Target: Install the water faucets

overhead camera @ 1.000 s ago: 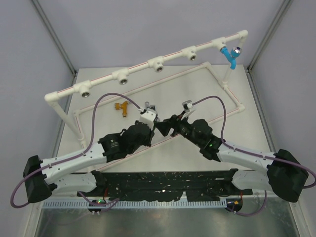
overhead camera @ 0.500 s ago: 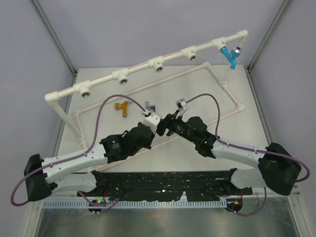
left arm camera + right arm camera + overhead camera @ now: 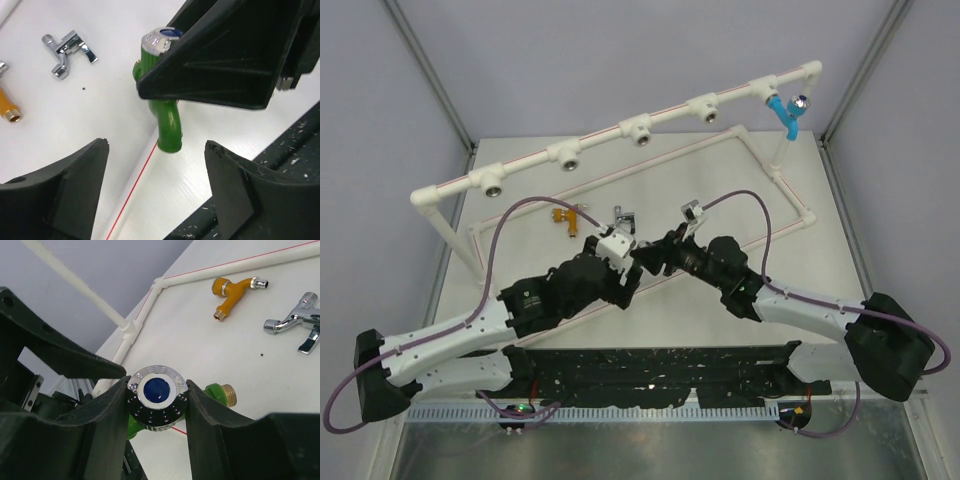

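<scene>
Right, both arms meet over the middle of the worktop. The right gripper is clamped on the green faucet, with one finger pressed to each side of its round chrome handle with the blue cap. The faucet hangs spout down from that grip, and whether the spout end touches the worktop, I can't tell. The left gripper faces it with its fingers spread wide. One finger stands on either side of the green spout, neither touches it, and there's nothing in its grasp. Just beyond the two grippers, the silver faucet lies on its side on the worktop. The orange-gold faucet lies near it, to its left in the overhead view, and the two are apart. At the back, the blue faucet sits in the right-end socket of the white pipe frame, spout pointing down.
</scene>
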